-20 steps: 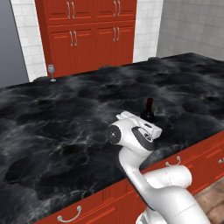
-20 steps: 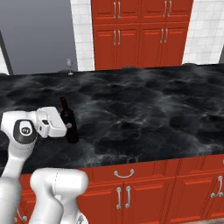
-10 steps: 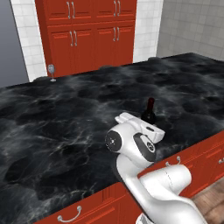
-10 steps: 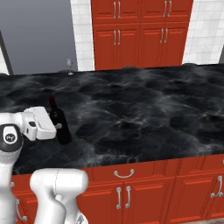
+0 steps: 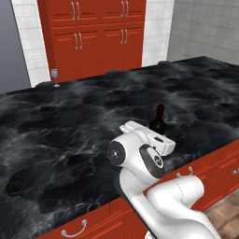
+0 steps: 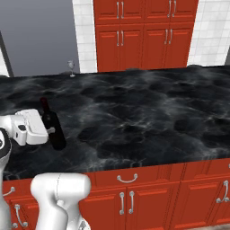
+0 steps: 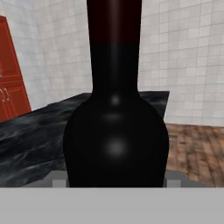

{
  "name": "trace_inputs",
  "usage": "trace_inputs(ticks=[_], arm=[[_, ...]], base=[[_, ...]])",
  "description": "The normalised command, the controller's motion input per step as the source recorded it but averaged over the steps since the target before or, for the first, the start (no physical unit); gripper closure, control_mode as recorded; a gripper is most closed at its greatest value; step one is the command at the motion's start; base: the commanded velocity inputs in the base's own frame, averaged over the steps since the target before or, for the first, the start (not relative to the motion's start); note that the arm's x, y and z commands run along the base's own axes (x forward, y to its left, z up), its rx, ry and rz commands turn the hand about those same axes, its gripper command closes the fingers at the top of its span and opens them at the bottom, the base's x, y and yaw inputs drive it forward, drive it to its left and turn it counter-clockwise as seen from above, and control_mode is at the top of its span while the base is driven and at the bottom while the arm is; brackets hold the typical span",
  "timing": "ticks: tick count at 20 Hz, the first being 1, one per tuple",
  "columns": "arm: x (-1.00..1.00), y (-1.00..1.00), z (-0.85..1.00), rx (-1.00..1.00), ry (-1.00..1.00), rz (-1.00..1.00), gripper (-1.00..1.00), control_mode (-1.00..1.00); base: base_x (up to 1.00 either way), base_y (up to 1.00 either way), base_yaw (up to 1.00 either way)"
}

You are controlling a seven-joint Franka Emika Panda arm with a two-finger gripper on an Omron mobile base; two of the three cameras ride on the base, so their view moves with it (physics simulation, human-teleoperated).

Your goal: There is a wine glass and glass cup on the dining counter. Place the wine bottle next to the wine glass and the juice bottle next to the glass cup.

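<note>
Wine bottle (image 6: pixel 53 127) is upright in the gripper, just off the counter (image 6: pixel 148 112), close to the near edge and right against the white hand. The fingers (image 6: pixel 50 131) sit level with the bottle body, one either side of it as far as I can tell. The hand view has the wine bottle (image 7: pixel 115 131) dead centre and very close, with just grey stubs of the fingers low on each flank. They are clamped on the glass. The wine glass (image 5: pixel 55 75) is far off at the back edge of the counter, near the grey wall panel, so there's a long diagonal carry ahead. Main risk: if the pinch is loose or only partly seated, a tall narrow bottle held at the body will pivot or slip while carried, and it's near enough to the front edge to go off onto the floor. Second risk: dragging instead of lifting higher, where the base catches and it topples. Third: at arrival the stemmed glass is light and top-heavy, so a bottle or hand coming in too tight knocks it off the back. The reach across may also need the base to drive, and a swing while moving adds sway.
</note>
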Motion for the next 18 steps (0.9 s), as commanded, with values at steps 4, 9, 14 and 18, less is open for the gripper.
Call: trace_inputs(ticks=[4,9,14,18], arm=[[0.00,0.00,0.00,0.00,0.00,0.00,1.00,-1.00],[0.00,0.00,0.00,0.00,0.00,0.00,1.00,-1.00],[0.00,0.00,0.00,0.00,0.00,0.00,1.00,-1.00],[0.00,0.00,0.00,0.00,0.00,0.00,1.00,1.00]], base=[[0.00,0.00,0.00],[0.00,0.00,0.00],[0.00,0.00,0.00],[-0.02,0.00,0.00]])
